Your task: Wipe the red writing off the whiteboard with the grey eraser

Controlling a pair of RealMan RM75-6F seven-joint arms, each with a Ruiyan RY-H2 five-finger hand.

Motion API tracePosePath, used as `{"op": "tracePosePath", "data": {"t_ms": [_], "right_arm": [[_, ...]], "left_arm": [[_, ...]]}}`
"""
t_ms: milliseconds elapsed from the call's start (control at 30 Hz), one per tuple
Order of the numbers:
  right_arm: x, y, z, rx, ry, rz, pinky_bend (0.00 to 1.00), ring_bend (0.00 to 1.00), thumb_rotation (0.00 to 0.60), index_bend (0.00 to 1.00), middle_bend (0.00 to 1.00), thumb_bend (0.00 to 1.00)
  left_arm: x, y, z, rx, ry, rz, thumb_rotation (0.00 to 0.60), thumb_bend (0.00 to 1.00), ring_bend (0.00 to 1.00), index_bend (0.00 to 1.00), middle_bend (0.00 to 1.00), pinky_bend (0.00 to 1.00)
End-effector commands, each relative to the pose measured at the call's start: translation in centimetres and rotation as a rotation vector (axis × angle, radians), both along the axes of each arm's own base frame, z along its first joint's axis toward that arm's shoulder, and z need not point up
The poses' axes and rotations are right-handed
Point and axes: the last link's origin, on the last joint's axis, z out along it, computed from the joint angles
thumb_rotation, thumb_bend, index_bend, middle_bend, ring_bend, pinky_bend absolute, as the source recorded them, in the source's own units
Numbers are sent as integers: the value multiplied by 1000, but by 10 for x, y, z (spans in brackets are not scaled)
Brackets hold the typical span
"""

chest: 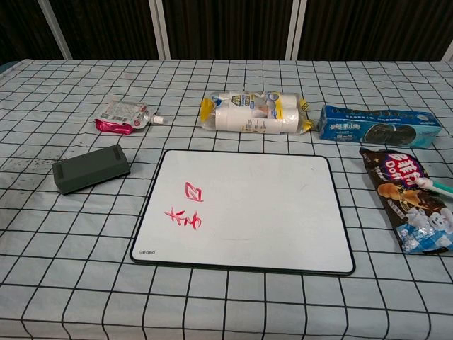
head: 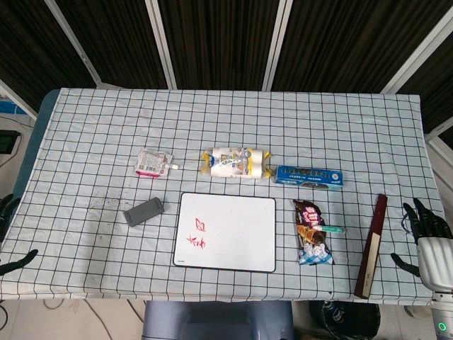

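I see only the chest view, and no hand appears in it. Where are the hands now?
Observer: In the head view the right hand sits at the table's right edge, open, holding nothing.
Operator: And the left one?
Observer: Only dark fingertips of the left hand show at the left edge, away from the grey eraser.
Operator: Is anything lying near the right hand?
Observer: Yes, a long dark red box lies beside it, right of the snack bag.

A table [head: 85, 127] covered in a white cloth with a black grid is filling most of the head view. Behind the table, dark slatted panels [head: 219, 42] are running between pale diagonal beams [head: 161, 42]. Light is falling evenly across the table.
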Motion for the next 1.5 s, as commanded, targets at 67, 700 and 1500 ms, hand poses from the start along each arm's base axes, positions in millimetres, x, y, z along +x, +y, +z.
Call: {"op": "tracePosePath", "data": {"t_ms": [67,700,1500], "right_arm": [[0,0,0,0,1,0,187,135,600,4,15,71],[0,0,0,-1,2,-1,187,135,600,4,16,70],[-2,0,2,-7,-4,-13,187,135,600,4,15,71]], "left_arm": [[0,0,0,0,0,0,600,112,0,0,12,75],[0,-1,0,0,-1,5,600,113,0,0,12,77],[37,39,-28,-75,40,-30,600,112,0,0,54,91]]}}
